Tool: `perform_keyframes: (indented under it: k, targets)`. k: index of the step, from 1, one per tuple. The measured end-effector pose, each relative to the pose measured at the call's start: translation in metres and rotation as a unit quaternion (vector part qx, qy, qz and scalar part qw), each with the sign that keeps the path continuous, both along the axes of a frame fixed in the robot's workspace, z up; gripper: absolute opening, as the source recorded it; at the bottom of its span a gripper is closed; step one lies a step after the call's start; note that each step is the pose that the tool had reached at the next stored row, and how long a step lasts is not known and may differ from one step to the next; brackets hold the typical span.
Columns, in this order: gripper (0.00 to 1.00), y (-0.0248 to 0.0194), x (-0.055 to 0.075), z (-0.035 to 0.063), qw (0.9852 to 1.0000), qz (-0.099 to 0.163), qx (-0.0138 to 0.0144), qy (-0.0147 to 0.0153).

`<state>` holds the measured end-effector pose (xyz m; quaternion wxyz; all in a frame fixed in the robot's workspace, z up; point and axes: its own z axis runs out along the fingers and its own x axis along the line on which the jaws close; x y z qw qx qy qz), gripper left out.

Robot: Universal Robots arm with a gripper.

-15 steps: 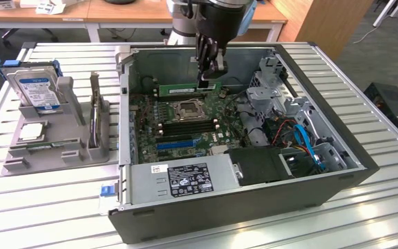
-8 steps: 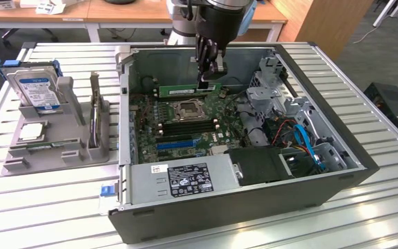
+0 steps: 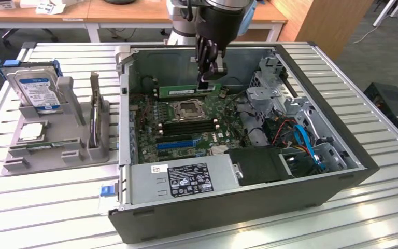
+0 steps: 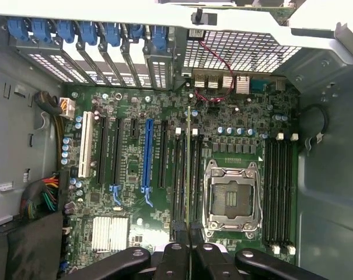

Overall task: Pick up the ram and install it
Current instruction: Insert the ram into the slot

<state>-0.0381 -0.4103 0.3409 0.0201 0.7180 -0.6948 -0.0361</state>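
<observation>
My gripper hangs inside the open computer case, over the back part of the motherboard. It is shut on the ram, a long green stick held level on its edge above the board. From the wrist, the ram shows edge-on as a thin line running out from between the fingertips of the gripper. It lines up over the black memory slots beside the empty processor socket. Whether the ram touches a slot I cannot tell.
A grey parts holder on the exterior view's left carries a hard drive and a square silver processor chip. Inside the case are the power supply, a metal drive cage and blue cables.
</observation>
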Motion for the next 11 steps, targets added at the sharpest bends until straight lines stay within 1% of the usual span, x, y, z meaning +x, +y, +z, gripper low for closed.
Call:
perform_keyframes:
  k: [6, 11]
  targets:
    - [0.13, 0.0000, 0.000, -0.0072, 1.0000, 0.000, -0.0001, -0.0002]
    - [0.13, 0.0000, 0.000, -0.0159, 1.0000, 0.000, -0.0001, -0.0002]
